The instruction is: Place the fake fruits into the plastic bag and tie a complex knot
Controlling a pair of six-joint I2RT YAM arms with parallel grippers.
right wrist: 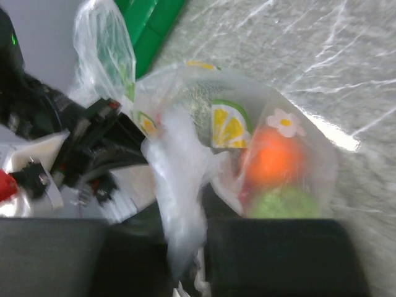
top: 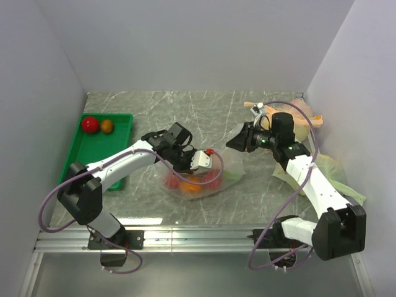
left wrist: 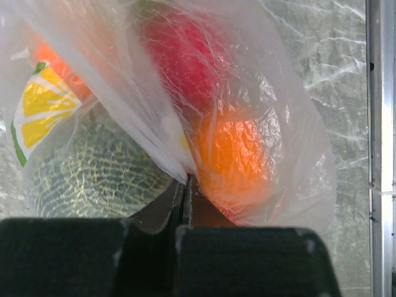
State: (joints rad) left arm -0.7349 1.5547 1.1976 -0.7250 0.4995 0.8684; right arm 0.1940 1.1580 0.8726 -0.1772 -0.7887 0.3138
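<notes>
The left gripper [left wrist: 185, 182] is clenched on a fold of the plastic bag [top: 232, 170] at its 12 o'clock edge, and the right gripper [right wrist: 182, 250] is opening at a twisted strand drawn toward 2 o'clock. With fake fruits [left wrist: 238, 148] resting inside, both pinches should probably grip firmly and pull apart evenly, so the strands can cross without tipping the load.

The plastic bag [left wrist: 291, 185] is thin, clear, crinkled film with a glossy sheen. Inside it, the orange ball [left wrist: 238, 151] and red ball [left wrist: 185, 55] are smooth glossy plastic; the round green piece [left wrist: 93, 176] is dull, with a rough netted surface. The table [top: 185, 111] is grey, marbled, faintly reflective.
</notes>
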